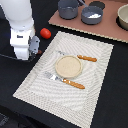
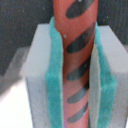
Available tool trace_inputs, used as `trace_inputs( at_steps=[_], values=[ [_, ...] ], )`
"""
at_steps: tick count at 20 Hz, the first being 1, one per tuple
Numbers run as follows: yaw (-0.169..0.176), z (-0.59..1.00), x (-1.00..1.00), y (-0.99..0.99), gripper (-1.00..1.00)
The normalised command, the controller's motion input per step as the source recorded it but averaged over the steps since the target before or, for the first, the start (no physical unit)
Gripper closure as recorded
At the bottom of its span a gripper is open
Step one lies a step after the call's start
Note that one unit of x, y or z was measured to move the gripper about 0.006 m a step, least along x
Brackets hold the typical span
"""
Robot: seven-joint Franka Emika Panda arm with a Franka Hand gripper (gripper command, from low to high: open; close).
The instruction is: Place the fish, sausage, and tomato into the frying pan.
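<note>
1. the hand [image 2: 75, 75] is clenched on the sausage [image 2: 77, 60]: in the wrist view the reddish stick with dark grill stripes runs lengthwise between the two teal pads [image 2: 54, 80], which press on it from both sides. held along its length like this it should not swing or slip while carried.
2. in the exterior view the hand [image 1: 26, 50] hangs low over the worktop [image 1: 107, 107], just off the left edge of the striped mat [image 1: 95, 80]; all but one end of the sausage is hidden there by the white arm.
3. the tomato [image 1: 45, 33] lies just beside the hand, on the dark worktop off the mat, not yet picked up.
4. farther from the hand, in the middle of the mat, sit a beige plate [image 1: 68, 66], a fork [image 1: 62, 80] and a second orange-handled utensil [image 1: 80, 57]; these are a place setting, not task items.
5. well away from the hand, on the brown board [image 1: 107, 31], stands the frying pan [image 1: 91, 15], next to a taller pot [image 1: 67, 8]. something white lies in the pan, likely the fish [image 1: 93, 16], though too blurred to be sure.
6. my judgement: the sausage must be carried past the mat's far corner to the pan, high enough to clear the rim.
</note>
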Motion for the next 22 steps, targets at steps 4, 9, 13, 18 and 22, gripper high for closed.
trace_inputs(
  at_steps=[4,9,13,18,22],
  values=[
    [0.073,1.0,0.86,0.47,1.0],
    [0.016,1.0,0.95,0.64,1.0],
    [0.0,1.0,1.0,0.75,1.0],
    [0.0,1.0,1.0,0.78,1.0],
    [0.0,1.0,0.99,0.78,1.0]
  ],
)
